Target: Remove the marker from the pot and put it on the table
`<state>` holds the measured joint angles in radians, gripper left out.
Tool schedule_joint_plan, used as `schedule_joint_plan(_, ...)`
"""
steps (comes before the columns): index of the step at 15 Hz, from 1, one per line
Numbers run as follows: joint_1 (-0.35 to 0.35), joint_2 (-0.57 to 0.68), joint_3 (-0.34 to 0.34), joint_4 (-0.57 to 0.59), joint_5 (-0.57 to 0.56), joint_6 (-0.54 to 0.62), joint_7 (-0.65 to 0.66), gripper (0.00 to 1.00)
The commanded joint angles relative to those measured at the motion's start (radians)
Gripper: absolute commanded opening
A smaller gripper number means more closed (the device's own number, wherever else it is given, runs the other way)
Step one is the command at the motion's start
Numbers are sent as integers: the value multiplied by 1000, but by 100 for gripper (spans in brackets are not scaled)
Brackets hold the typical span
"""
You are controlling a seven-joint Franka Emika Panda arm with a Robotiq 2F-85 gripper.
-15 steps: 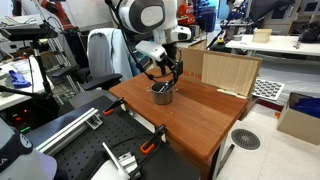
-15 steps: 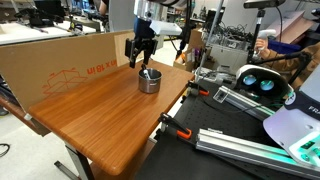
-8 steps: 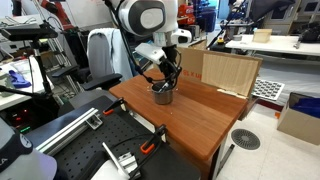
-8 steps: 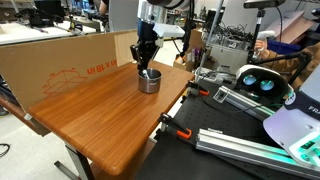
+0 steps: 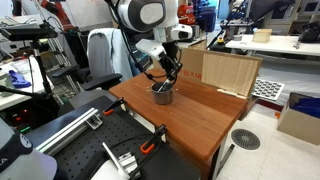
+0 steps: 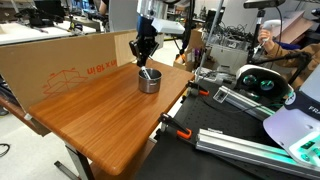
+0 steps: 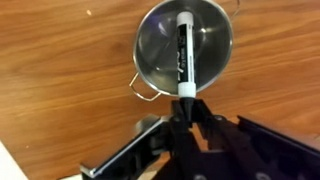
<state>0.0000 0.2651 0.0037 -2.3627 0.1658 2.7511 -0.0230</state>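
Note:
In the wrist view the small silver pot (image 7: pixel 185 45) stands on the reddish-brown table (image 7: pixel 60 80). A white marker (image 7: pixel 184 55) with a black band leans across it, its lower end at the near rim. My gripper (image 7: pixel 186 112) comes in from below, and its black fingers are shut on that lower end of the marker. In both exterior views the gripper (image 5: pixel 165 80) (image 6: pixel 146 65) hangs directly over the pot (image 5: pixel 162 95) (image 6: pixel 149 81), with its fingertips at the pot's rim.
A wire handle (image 7: pixel 140 88) sticks out of the pot's left side. A large cardboard sheet (image 6: pixel 60 65) stands along one table edge, and a wooden panel leans at the far end. Silver rails with orange clamps (image 5: pixel 120 150) lie beside the table.
The fingers were spread above the pot a second ago and have closed onto the marker's end. The arm has barely moved.

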Motion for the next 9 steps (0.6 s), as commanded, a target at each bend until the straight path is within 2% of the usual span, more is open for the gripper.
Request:
schedule_joint_plan(1,14,-76,-4,-27,-32,9,61,5)
schedule_joint_plan(6,31,-181,-3,-12,-72,-18,148,5)
schedule_joint_plan(9,31,-194,18,5,-9,-49,162,5)
